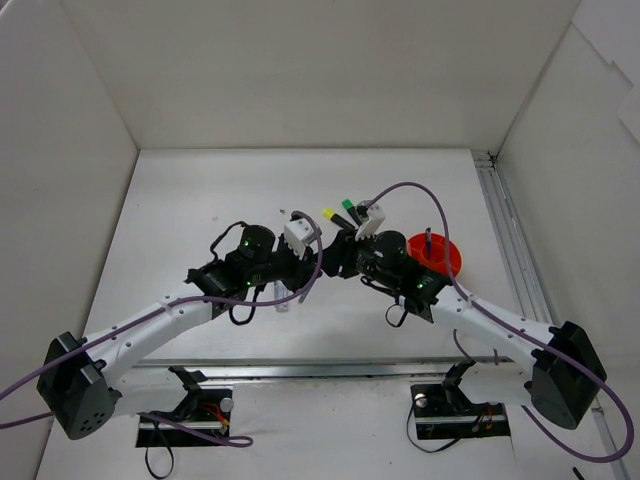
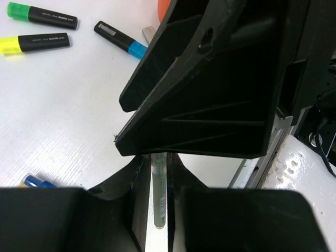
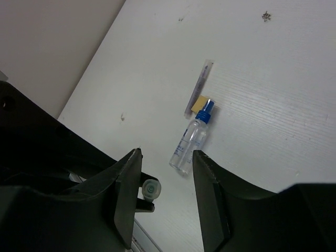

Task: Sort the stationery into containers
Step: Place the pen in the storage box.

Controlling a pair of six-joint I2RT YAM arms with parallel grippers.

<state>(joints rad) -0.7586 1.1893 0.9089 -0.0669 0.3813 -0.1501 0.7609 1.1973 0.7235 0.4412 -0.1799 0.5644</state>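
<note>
The left gripper (image 2: 157,168) is found clamped on one thin pen (image 2: 158,205), its long axis laid along the fingers and pointed toward the right gripper (image 3: 167,153), just ahead. The right gripper's jaws are held apart; the pen's end is seen between them. The orange pot (image 1: 452,262) is placed rightward of both claws (the right arm is nearer). Counted on the table: yellow highlighter (image 2: 34,43), green highlighter (image 2: 42,14), blue highlighter (image 2: 121,39) — three; one clear tube (image 3: 190,143); one pale strip (image 3: 198,88); one pot.

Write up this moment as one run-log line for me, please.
left gripper: shut on thin pen | right gripper: open, close to left gripper | orange pot: right of grippers
</note>
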